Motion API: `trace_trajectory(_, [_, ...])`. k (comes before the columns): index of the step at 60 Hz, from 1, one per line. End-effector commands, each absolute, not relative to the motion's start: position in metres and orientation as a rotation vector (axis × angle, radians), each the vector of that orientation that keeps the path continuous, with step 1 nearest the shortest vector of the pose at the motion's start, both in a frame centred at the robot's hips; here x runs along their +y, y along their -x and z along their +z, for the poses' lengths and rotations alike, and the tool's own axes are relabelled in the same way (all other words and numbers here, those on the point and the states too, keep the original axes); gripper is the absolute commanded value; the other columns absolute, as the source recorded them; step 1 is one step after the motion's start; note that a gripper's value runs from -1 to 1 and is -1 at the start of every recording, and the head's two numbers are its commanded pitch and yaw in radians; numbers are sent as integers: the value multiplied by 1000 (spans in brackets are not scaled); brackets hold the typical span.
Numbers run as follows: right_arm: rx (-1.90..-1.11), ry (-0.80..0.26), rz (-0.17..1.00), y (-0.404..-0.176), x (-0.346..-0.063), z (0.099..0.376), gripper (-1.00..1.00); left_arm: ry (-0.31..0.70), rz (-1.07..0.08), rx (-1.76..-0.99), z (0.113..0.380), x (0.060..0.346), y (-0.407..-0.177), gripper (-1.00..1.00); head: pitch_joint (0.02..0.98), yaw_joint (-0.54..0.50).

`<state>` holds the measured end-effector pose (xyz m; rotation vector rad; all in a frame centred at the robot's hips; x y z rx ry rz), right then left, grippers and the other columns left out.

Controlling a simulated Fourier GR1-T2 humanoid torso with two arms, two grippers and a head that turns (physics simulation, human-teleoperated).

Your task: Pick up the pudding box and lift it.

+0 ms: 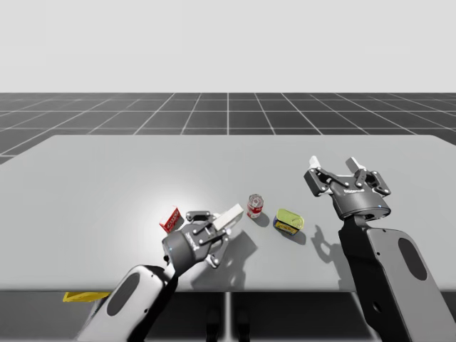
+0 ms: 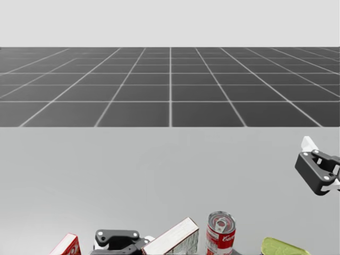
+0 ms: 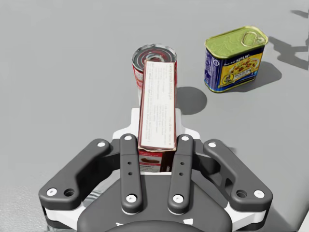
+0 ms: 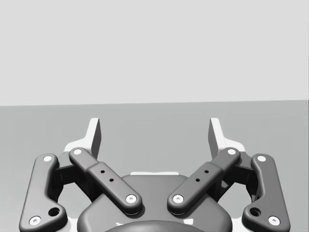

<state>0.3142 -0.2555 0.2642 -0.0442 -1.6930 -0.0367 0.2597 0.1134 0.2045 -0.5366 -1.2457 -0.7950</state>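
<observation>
My left gripper (image 1: 222,222) is shut on a flat pudding box (image 1: 230,216) with red-brown sides and a white printed face, held tilted above the table. In the left wrist view both fingers of this gripper (image 3: 155,123) press the box (image 3: 157,104) from two sides, and the box juts ahead toward a red can. The head view has the box (image 2: 172,238) beside the left gripper (image 2: 139,245). My right gripper (image 1: 335,171) hangs open over the table's right side, nothing between its fingers (image 4: 154,133), and is seen at the right edge in the head view (image 2: 320,166).
A red and white can (image 1: 255,205) stands just past the held box. A yellow-green topped tin (image 1: 289,221) lies to its right. A small red box (image 1: 171,219) sits left of my left gripper. The grey table (image 1: 107,178) stretches wide behind them.
</observation>
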Motion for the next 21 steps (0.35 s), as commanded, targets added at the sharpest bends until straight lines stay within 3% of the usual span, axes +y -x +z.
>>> trace_trajectory(1, [-1694, 45, -35, -314, -256, 264, -1000, 574, -864, -1352, 254, 110, -262, 1000, 450, 5])
trace_trajectory(21, [-1693, 46, -24, -315, -257, 264, -1000, 526, -866, -1532, 334, 118, -280, 1000, 443, 2])
